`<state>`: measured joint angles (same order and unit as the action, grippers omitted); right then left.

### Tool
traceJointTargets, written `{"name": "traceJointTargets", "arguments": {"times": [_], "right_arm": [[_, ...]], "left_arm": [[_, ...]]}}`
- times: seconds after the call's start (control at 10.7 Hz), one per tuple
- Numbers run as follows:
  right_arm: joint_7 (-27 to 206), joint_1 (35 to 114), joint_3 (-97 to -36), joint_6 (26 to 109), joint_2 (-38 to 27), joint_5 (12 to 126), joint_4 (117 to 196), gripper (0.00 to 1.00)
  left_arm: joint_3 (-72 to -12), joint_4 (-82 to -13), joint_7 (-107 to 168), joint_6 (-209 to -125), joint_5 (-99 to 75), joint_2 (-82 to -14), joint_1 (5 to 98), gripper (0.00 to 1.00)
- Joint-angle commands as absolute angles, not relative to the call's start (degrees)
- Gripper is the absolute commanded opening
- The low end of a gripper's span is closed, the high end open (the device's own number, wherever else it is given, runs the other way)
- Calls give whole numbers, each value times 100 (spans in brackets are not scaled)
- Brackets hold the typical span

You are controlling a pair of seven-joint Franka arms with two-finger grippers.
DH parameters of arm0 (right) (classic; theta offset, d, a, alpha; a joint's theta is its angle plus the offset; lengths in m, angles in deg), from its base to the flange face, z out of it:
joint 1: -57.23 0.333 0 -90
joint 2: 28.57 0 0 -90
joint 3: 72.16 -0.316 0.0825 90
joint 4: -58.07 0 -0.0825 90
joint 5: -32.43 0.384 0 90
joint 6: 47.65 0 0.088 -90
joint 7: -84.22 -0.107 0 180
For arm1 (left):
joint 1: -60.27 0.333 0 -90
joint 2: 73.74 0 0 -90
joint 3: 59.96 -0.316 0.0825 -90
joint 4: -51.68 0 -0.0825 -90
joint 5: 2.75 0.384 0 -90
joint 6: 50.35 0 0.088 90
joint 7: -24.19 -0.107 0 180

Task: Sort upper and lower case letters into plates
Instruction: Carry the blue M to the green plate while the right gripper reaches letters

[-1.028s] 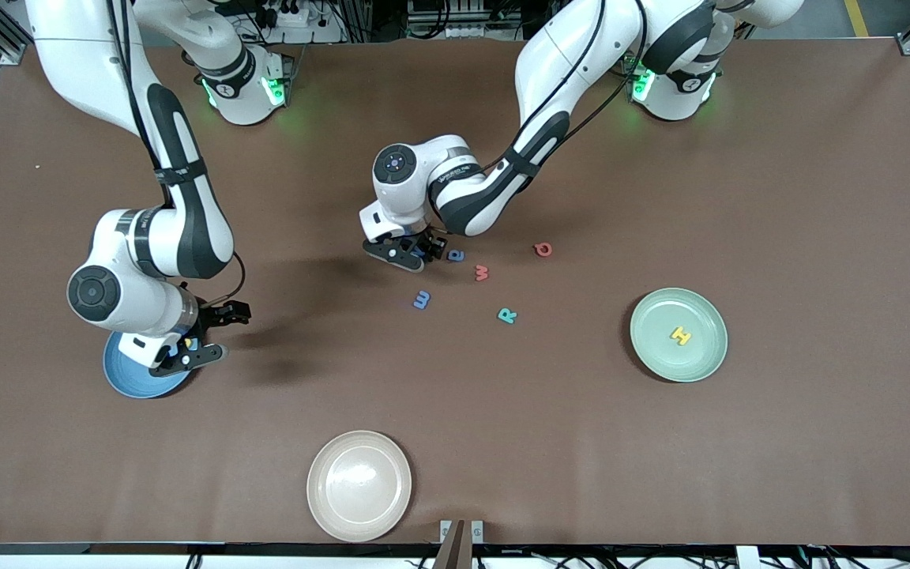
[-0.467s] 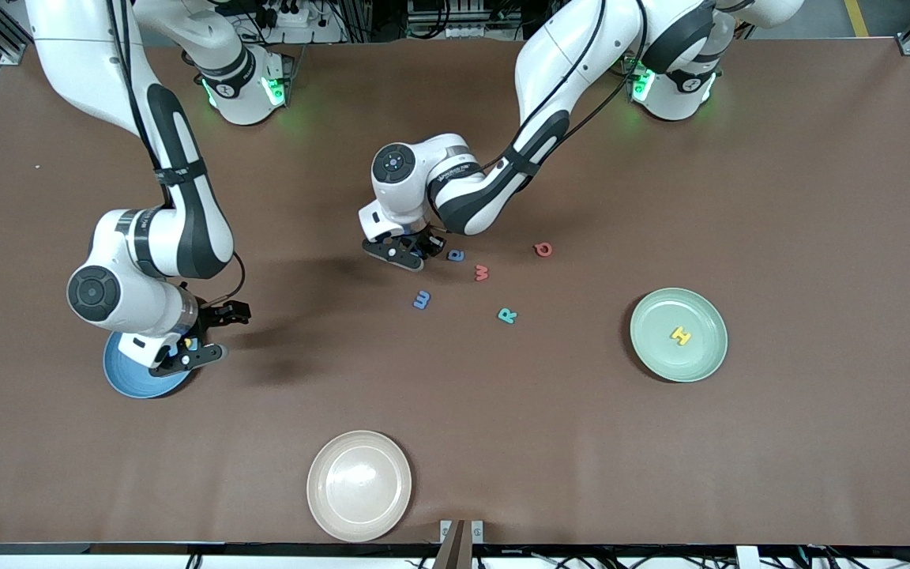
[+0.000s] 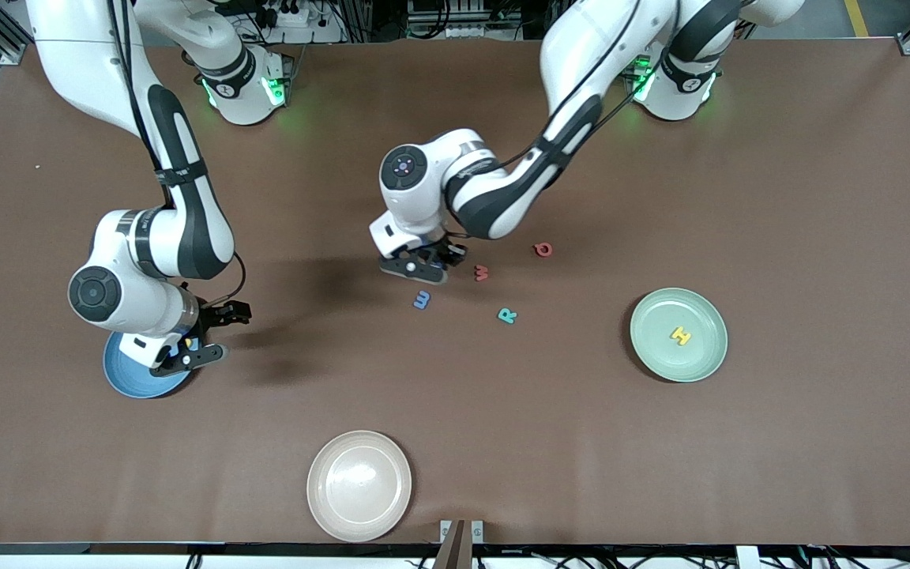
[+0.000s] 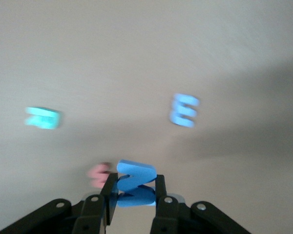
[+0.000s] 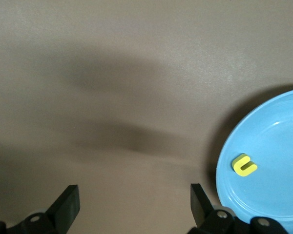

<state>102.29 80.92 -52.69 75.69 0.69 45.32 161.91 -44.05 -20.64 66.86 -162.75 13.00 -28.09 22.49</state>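
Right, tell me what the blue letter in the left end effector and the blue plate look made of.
Small blue block letter: probably foam, matte, with thick soft-looking edges, pinched in the left end effector. Round light blue plate: hard and smooth, faint sheen along its rim; ceramic or plastic, unclear which.

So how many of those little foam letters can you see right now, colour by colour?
Blue: 3 (held blue letter in the left gripper; two blue letters on the table)
Red: 2 (red w; red round letter)
Yellow: 2 (yellow H on the green plate; yellow u in the blue plate)
Teal: 1 (teal R)
Total: 8 in view
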Motion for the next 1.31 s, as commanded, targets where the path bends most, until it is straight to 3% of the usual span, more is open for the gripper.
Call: {"name": "traceJointTargets", "arguments": {"times": [0.0, 0.28, 0.65, 1.21], "right_arm": [[9892, 8306, -5256, 7540, 131, 4684, 16099, 100], [9294, 9165, -5256, 7584, 148, 4737, 15994, 100], [7995, 10247, -5265, 7584, 744, 4781, 15196, 100], [5780, 10741, -6415, 8032, 1474, 4746, 14360, 100]], "left_arm": [[-4274, -2267, 6795, -15577, 1114, -3399, 2799, 0], [-4282, -2539, 6804, -15222, 1184, -3857, 3493, 0], [-4230, -2890, 6647, -15222, 1132, -4104, 4565, 0], [-4221, -3374, 5936, -15239, 965, -4035, 5936, 0]]}}
